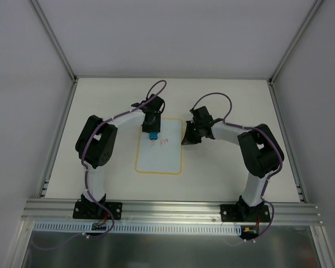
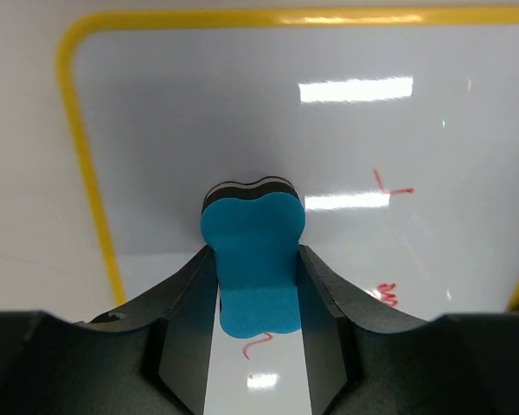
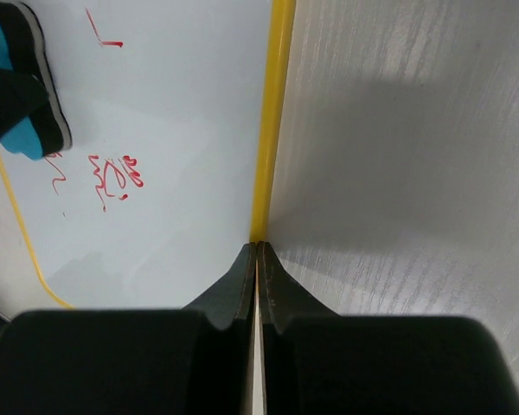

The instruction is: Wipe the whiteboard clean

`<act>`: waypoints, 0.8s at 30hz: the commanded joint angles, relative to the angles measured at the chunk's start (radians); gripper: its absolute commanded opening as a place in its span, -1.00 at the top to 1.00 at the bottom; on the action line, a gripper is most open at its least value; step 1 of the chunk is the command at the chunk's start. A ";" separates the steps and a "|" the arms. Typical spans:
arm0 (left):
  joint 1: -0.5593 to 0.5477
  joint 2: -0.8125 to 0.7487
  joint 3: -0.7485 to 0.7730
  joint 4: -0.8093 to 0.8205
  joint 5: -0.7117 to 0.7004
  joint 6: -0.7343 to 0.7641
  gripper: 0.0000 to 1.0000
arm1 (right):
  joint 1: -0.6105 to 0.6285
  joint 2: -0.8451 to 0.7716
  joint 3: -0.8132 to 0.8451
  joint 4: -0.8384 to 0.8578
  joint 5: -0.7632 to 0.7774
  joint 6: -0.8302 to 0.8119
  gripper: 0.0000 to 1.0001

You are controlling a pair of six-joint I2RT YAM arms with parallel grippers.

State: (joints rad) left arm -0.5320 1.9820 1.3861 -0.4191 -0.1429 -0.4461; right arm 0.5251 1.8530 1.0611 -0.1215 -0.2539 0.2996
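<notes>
The whiteboard [image 1: 159, 159] lies flat on the table, white with a yellow rim. Red scribbles [image 1: 161, 143] sit near its middle. My left gripper [image 1: 153, 129] is shut on a blue eraser block [image 1: 154, 135] with a dark underside, over the board's far part. In the left wrist view the eraser [image 2: 253, 251] sits between the fingers, the gripper [image 2: 257, 254] over the board [image 2: 242, 130], red marks [image 2: 387, 294] to its right. My right gripper [image 1: 185, 138] is shut, its tips [image 3: 257, 248] at the board's right yellow rim [image 3: 272, 112]; the scribbles [image 3: 117, 173] lie to their left.
The pale table [image 1: 229, 111] stands inside a white-walled enclosure with metal frame posts [image 1: 53, 39]. An aluminium rail [image 1: 173, 211] carrying both arm bases runs along the near edge. Cables loop over both arms.
</notes>
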 commanded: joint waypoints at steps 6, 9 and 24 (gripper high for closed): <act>-0.089 0.186 0.217 -0.118 0.066 0.098 1.00 | 0.001 0.114 -0.062 -0.125 0.127 -0.031 0.99; -0.089 0.251 0.307 -0.138 0.077 0.132 1.00 | 0.001 0.106 -0.061 -0.127 0.131 -0.033 0.99; -0.027 0.138 0.110 -0.156 0.045 0.023 1.00 | 0.001 0.123 -0.061 -0.124 0.125 -0.007 0.99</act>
State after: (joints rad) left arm -0.6067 2.1452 1.6215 -0.4530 -0.0692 -0.3759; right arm 0.5205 1.8603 1.0653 -0.1196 -0.2672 0.3161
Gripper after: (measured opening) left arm 0.382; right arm 0.009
